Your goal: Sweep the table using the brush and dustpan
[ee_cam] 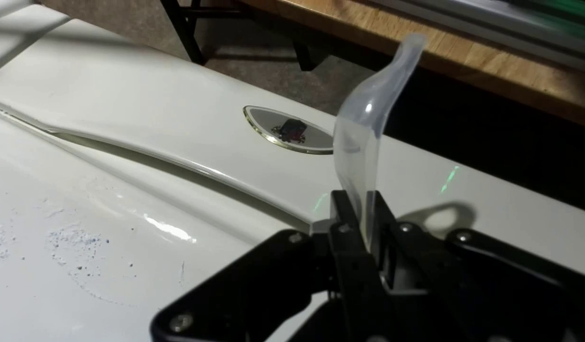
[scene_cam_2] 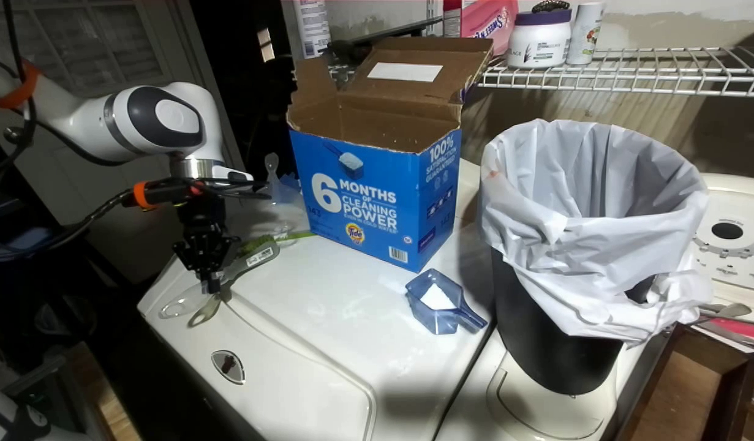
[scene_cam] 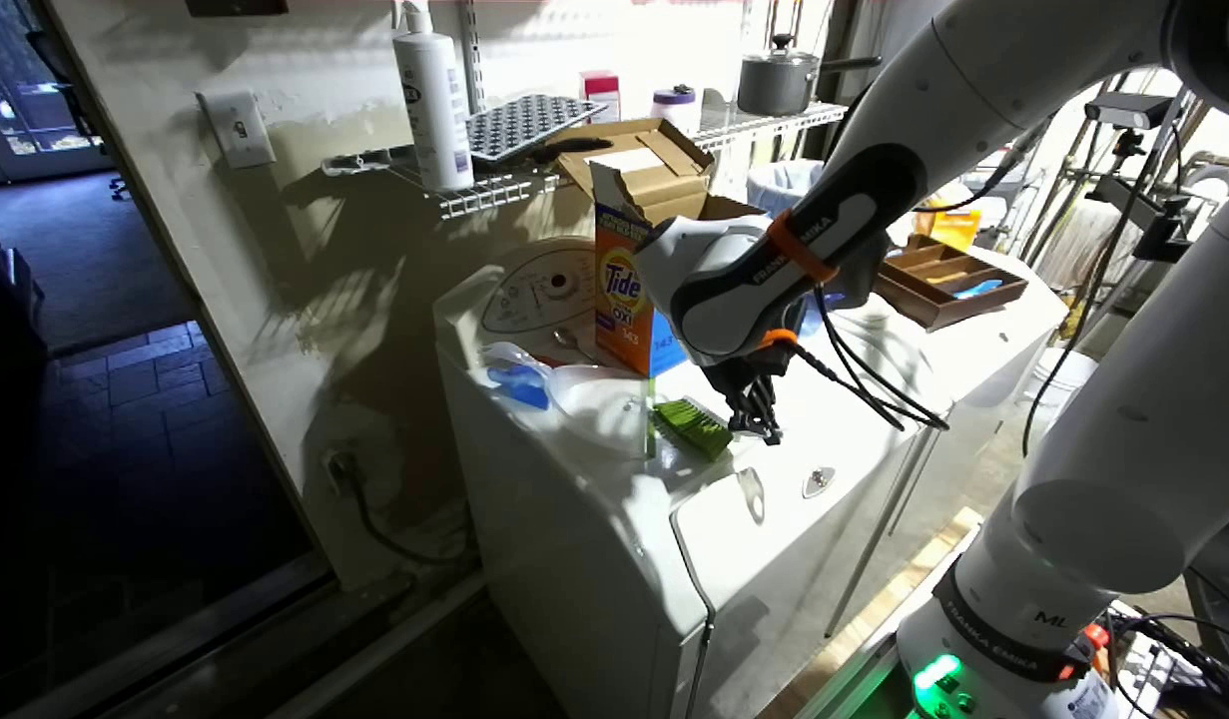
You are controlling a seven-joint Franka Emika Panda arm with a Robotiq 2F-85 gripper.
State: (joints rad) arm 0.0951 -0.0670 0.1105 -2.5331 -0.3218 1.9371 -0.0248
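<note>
The white table point(scene_cam_2: 340, 318) has scattered white-blue powder point(ee_cam: 78, 247), seen in the wrist view. My gripper point(scene_cam: 759, 429) is shut on the translucent handle of the brush point(scene_cam: 694, 427). The handle's curved free end point(ee_cam: 363, 128) sticks out beyond the fingertips point(ee_cam: 356, 213) in the wrist view, and its shadow lies on the white top. The green bristles are low over the table; I cannot tell whether they touch it. In the wrist view the brush head is hidden. The clear dustpan point(scene_cam: 599, 404) with a green lip rests on the table beside the bristles; it is partly visible point(scene_cam_2: 285, 214) behind the box.
The open orange-and-blue cardboard box point(scene_cam_2: 370, 196) stands behind the brush. A blue scoop with white powder point(scene_cam_2: 441, 306) lies in front of it. A black bin with a white liner point(scene_cam_2: 554, 343) and a wooden tray point(scene_cam: 948, 285) stand further along. A wire shelf point(scene_cam_2: 646, 70) hangs above.
</note>
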